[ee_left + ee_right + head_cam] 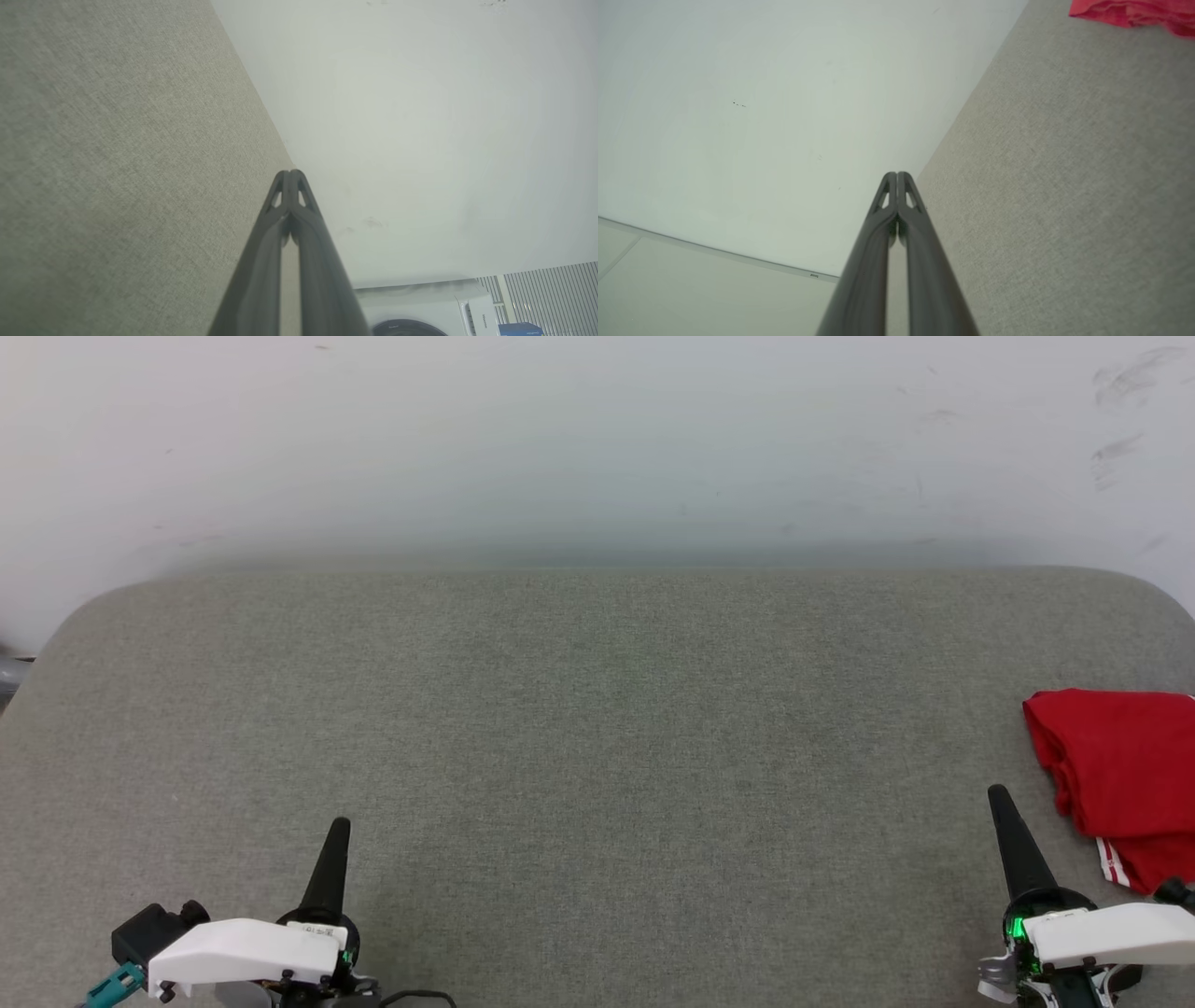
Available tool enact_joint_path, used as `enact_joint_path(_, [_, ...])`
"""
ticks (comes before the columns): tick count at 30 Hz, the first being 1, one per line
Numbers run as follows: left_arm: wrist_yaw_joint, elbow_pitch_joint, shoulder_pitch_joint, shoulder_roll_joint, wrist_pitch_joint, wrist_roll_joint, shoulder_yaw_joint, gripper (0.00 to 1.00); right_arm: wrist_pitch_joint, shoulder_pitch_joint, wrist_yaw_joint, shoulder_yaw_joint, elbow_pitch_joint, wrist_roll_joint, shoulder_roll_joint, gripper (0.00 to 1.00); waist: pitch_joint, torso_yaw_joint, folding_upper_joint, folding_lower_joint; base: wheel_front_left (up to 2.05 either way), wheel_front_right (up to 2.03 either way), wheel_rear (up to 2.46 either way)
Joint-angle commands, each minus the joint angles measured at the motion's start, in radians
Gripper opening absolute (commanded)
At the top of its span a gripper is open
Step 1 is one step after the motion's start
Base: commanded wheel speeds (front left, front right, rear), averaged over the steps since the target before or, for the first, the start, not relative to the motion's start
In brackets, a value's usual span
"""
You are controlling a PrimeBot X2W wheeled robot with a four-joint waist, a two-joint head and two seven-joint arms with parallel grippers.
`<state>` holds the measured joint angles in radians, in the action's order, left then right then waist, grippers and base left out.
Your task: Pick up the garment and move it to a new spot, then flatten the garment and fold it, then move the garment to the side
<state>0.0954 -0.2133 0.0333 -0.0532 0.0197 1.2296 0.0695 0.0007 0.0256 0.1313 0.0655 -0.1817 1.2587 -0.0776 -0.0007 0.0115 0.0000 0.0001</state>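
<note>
1. Head view: the garment lies folded at the far right of the counter, just beside the right gripper but not touching it. This gripper and the left gripper both have their fingers pressed together and hold nothing. A pinch may catch only one layer, so the stack could open or drag. It could also slip off, because it seems close to the counter's side. The picture's edge cuts the garment, so its full shape and how neatly it is folded cannot be told. Only a bit of striped trim shows.
2. Left wrist view: the left gripper is closed and empty, above the counter on its near side. It is well apart from the garment, so a long reach may be needed. A washing machine below is partly cut off.
3. Right wrist view: the right gripper is closed and empty. The garment is only a red strip at the top corner. If the fingers do not spread first, they would push the cloth away.
</note>
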Motion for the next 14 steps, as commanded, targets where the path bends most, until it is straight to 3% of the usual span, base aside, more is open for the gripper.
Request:
enact_joint_path(1, [0.004, 0.003, 0.024, -0.001, 0.006, 0.026, 0.005, 0.0, 0.005, 0.025, -0.001, 0.003, 0.0, 0.026, -0.003, 0.0, 0.0, 0.0, 0.0, -0.0001, 0.0, 0.0, 0.0])
enact_joint_path(14, [0.015, -0.008, 0.043, 0.0, 0.033, 0.136, 0.018, 0.0, 0.032, 0.043, -0.001, 0.008, -0.019, 0.134, 0.0, 0.0, 0.001, -0.003, 0.0, -0.0001, 0.0, 0.0, 0.0])
